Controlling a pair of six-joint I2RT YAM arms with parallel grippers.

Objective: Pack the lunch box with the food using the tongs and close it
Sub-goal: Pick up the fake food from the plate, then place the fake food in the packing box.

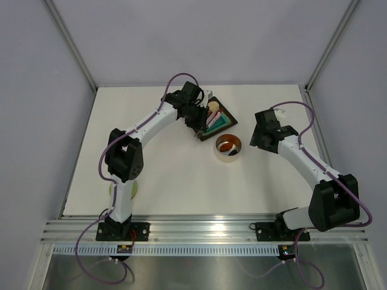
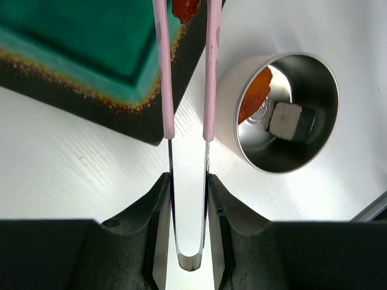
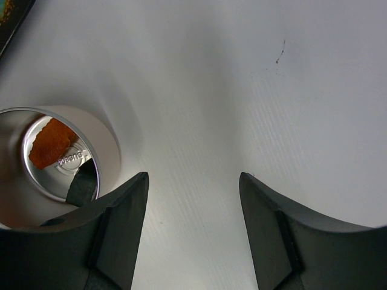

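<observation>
Pink tongs, squeezed narrow in the left pincer so they pinch a red-orange bit over the tray edge just beside the steel lunch box, look ready to carry it in, while the right pincer hangs wide and empty near that tin.

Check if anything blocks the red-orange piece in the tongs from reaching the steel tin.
Nothing visible does. The red-orange food piece sits between the slim pink tongs above the teal square tray; only white table lies between it and the open round steel tin.
</observation>
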